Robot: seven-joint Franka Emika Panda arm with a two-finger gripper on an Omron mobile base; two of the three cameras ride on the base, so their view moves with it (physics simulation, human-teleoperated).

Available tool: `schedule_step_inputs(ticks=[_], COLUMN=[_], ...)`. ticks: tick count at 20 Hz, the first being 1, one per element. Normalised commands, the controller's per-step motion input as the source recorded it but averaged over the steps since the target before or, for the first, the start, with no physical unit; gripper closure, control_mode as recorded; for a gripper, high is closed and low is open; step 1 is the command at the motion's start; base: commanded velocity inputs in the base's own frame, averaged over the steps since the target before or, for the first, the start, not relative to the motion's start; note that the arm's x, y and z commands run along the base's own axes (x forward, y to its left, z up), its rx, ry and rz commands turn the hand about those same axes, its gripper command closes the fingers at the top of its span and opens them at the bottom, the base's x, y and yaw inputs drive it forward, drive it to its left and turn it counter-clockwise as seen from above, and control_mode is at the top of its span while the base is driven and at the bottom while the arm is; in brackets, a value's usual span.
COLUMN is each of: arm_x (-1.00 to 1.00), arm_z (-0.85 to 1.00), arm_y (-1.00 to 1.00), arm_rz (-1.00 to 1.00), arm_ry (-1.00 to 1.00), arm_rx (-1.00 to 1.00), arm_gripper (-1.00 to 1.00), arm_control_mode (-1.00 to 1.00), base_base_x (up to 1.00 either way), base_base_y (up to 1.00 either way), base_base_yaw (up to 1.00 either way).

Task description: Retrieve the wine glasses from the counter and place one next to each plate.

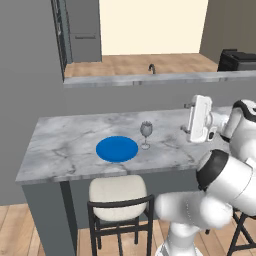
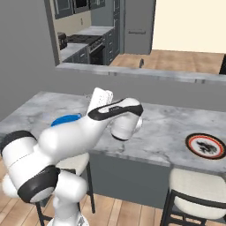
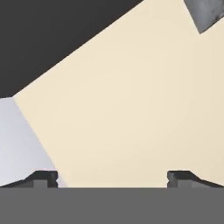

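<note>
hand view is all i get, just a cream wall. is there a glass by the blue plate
Observer: Yes, one glass stands upright just right of the blue plate on the bar.
Operator: and the other plate
Observer: The red-rimmed plate lies farther right on the bar, with no glass beside it.
Operator: where's my hand over all that
Observer: The hand is open and empty, raised over the bar to the right of the glass and apart from it.
</note>
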Motion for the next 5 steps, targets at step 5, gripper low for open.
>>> schedule_step_inputs(ticks=[5], arm_x=[-0.76], arm_z=[1.00], arm_y=[0.06], arm_rz=[0.00], arm_ry=[-0.20], arm_rx=[0.00], arm_gripper=[-1.00], arm_control_mode=[-1.00], base_base_x=[0.00], base_base_y=[0.00], base_base_yaw=[0.00])
